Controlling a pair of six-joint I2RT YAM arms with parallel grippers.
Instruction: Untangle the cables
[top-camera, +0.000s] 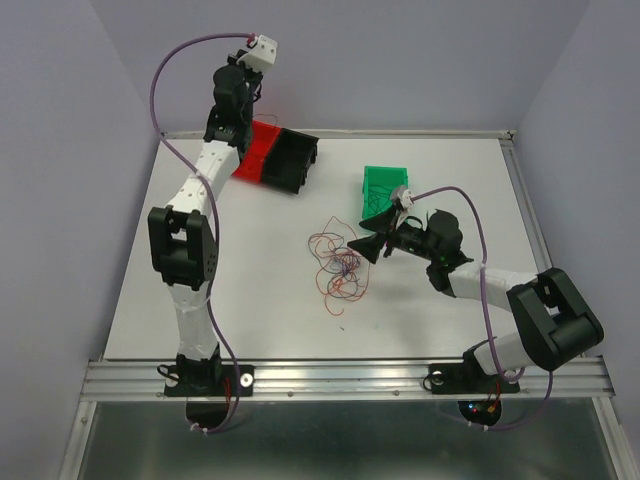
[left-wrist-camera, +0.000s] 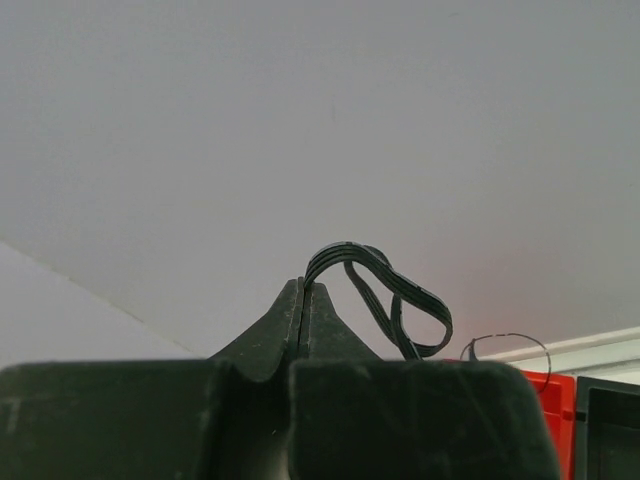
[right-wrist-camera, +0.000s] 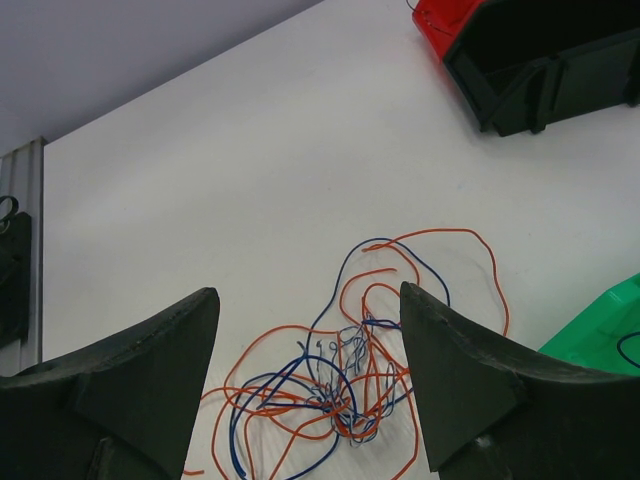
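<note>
Cables (right-wrist-camera: 340, 390): main tangle lay on the table (top-camera: 250, 290), just beside the green bin (top-camera: 385, 185), on its near-left side. Orange and blue strands, some red, were knotted tightest at the middle, with loose loops fanning out toward the green bin. One dark strand showed inside the green bin; colour unclear.

Right gripper (right-wrist-camera: 308, 292) hovered over the tangle on the near side of the green bin, fingers (right-wrist-camera: 150, 370) spread wide, nothing between them, not touching the wires.

Left gripper (left-wrist-camera: 303, 285) was raised high, well to the left of the green bin, above the red bin (top-camera: 262, 150) and black bin (top-camera: 292, 160). Its fingers were pressed together, and a black cable (left-wrist-camera: 380, 290) looped out of the tips, so it looked pinched there.

Handling, judged: wires were very light, limp and springy, and thin enough to slip out of a loose pinch. Pulling one would likely drag the whole clump across the table. Best hold was probably a single outer loop, e.g. the big orange loop (right-wrist-camera: 470, 260) on the green-bin side of the knot. Pinch it flat against the table, clear of the dense centre. A grab at the middle would likely catch several strands and tighten the knot.
</note>
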